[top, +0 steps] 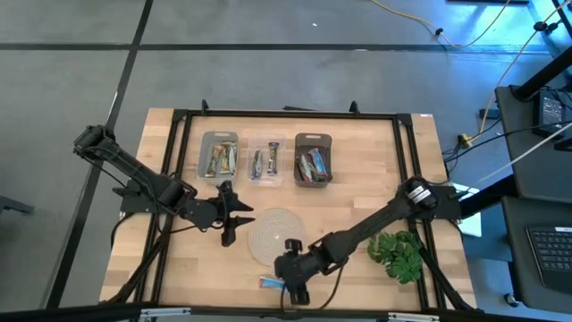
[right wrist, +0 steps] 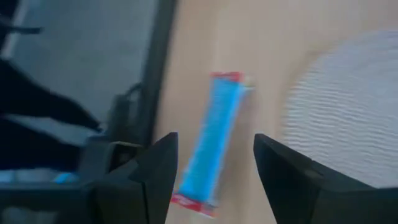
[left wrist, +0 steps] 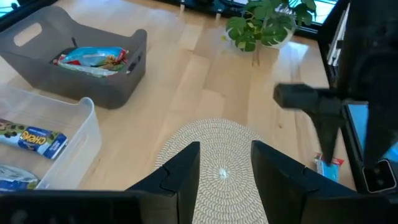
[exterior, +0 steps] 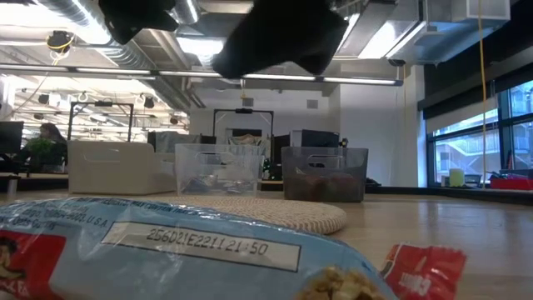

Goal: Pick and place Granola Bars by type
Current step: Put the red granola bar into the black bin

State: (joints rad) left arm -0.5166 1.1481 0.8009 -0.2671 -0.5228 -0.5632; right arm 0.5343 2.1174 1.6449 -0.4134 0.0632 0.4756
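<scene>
Nearest the near table edge lies a blue granola bar [top: 272, 283] w/ red ends, flat on the wood, just near of the round woven mat [top: 274, 232]; in the low view it fills the foreground [exterior: 166, 242]. The right gripper [top: 293, 288] hangs right over it, fingers apart w/ the bar [right wrist: 214, 134] showing between them, not clamped; can't tell if they touch it. Right of that, near the right rail, a leafy plant [top: 399, 253]. Mat sits mid-table, nothing on it. The left gripper [top: 230, 215] hovers at the mat's left edge, fingers apart, holding nothing, mat [left wrist: 217, 165] visible between them. Far side, three bins in a row: left grey bin [top: 220, 156] w/ gold-tan bars, middle clear bin [top: 265, 162] w/ a couple of bars, right dark bin [top: 313, 159] w/ blue/red-wrapped bars. Beyond the table, office room; a person seated far left in the low view [exterior: 46, 142].
</scene>
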